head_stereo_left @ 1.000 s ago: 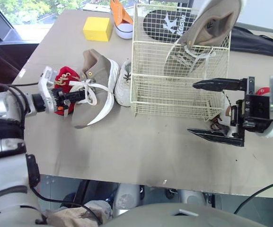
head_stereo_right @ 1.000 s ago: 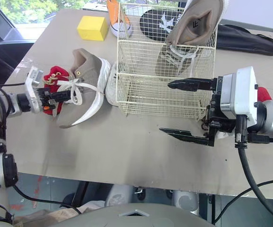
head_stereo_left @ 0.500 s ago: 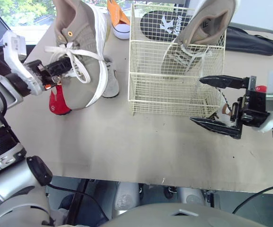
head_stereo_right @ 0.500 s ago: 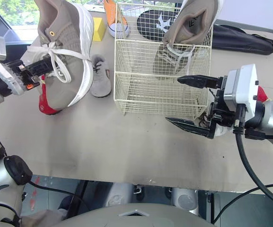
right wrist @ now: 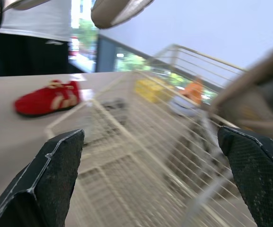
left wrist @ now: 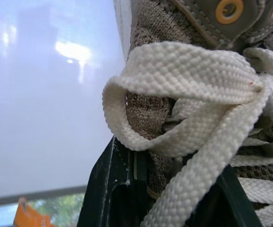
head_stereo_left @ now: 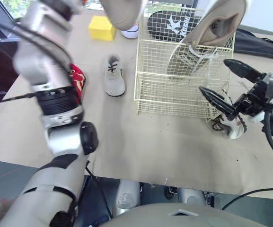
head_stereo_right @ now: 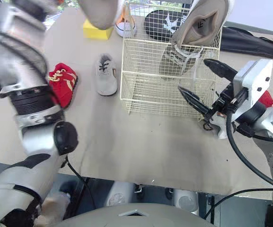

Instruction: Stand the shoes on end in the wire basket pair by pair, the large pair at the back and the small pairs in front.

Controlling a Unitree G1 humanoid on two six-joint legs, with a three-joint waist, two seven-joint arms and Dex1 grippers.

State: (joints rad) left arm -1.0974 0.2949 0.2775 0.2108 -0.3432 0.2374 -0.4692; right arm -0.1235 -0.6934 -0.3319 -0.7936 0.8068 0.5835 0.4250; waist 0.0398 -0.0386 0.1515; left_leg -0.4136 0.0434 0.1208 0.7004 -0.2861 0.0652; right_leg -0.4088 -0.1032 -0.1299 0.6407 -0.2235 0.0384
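Where the left arm reaches high over the far side of the desk (head_stereo_left: 141, 142), the left pincer (left wrist: 171, 189) is clamped onto a large tan shoe (head_stereo_left: 122, 12). In the left wrist view its dark fingers (left wrist: 110, 189) close on the knit upper just under the white laces (left wrist: 188, 80). Roughly beneath that pincer and its shoe, a yellow block (head_stereo_left: 101, 28) and an orange thing in a small white bowl sit on the desk. Nearer the robot from there, a small grey shoe (head_stereo_left: 112, 75) lies flat. A red shoe (head_stereo_left: 78, 80) sits on its sole away from the basket, partly hidden by the arm.

The right pincer (head_stereo_left: 228, 85) is spread wide and holds nothing. It hovers just beside the near right corner of the wire basket (head_stereo_left: 169, 94), fingertips pointing toward the mesh; I cannot tell whether they touch it. Inside the basket, above and beyond this pincer's upper finger, the matching tan shoe (head_stereo_left: 207, 38) stands on end at the back, its heel rising over the rim. Just below the pincer's lower finger, a small white shoe (head_stereo_left: 231, 125) with dark laces lies on the desk outside the basket. On the far side of the basket from this pincer lies a black bag (head_stereo_left: 167, 23) marked with a white letter K.
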